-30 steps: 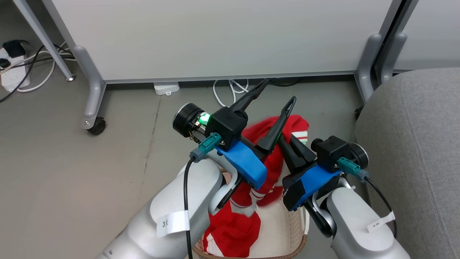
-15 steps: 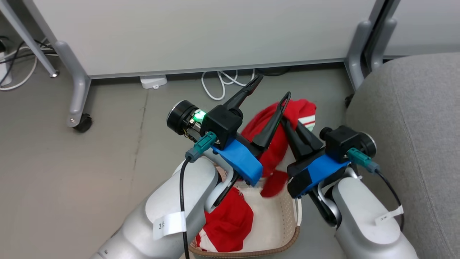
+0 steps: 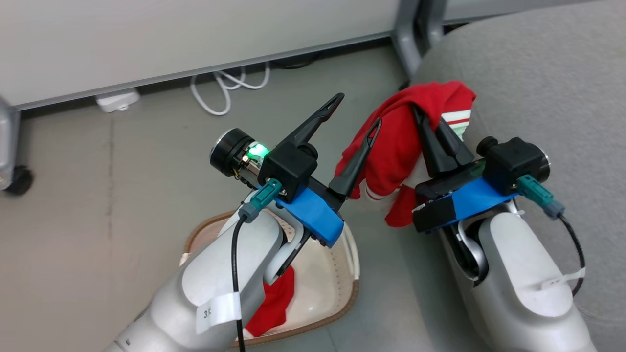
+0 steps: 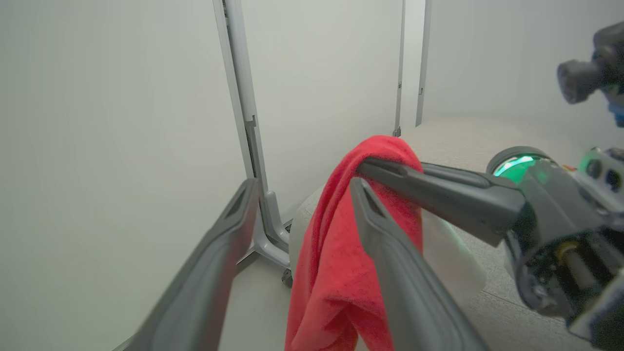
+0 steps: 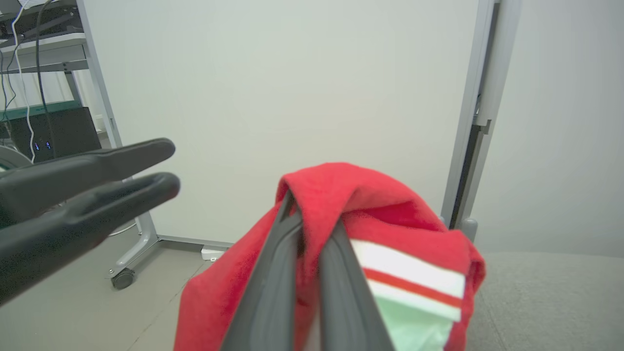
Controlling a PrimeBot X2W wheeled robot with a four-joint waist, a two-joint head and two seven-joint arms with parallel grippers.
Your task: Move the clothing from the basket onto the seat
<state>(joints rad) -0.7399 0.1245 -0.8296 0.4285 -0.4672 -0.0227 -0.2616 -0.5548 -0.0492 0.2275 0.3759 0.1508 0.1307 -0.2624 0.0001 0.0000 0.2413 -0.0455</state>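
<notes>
- Well, look low and left of centre: the basket (image 3: 350,293) now sits out from under the grippers, with one red garment (image 3: 274,305) left lying in it.
- The whole picture has swung, so I'd say the robot is turning at the waist. What about the left gripper (image 3: 357,111), mid-frame?
- Fingers spread wide, nothing in them, just beside the hanging cloth.
- And the other piece?
- A second ago its tail trailed down into the basket. Now the lifted garment (image 3: 396,142) hangs clear of it, right of centre, pinched in the closed right gripper (image 3: 428,115). Its top overlaps the edge of the seat (image 3: 538,83) at upper right. Whether it touches, I can't tell.
- So the carry is still under way. Lowering and letting go remain, then the second piece.
</notes>
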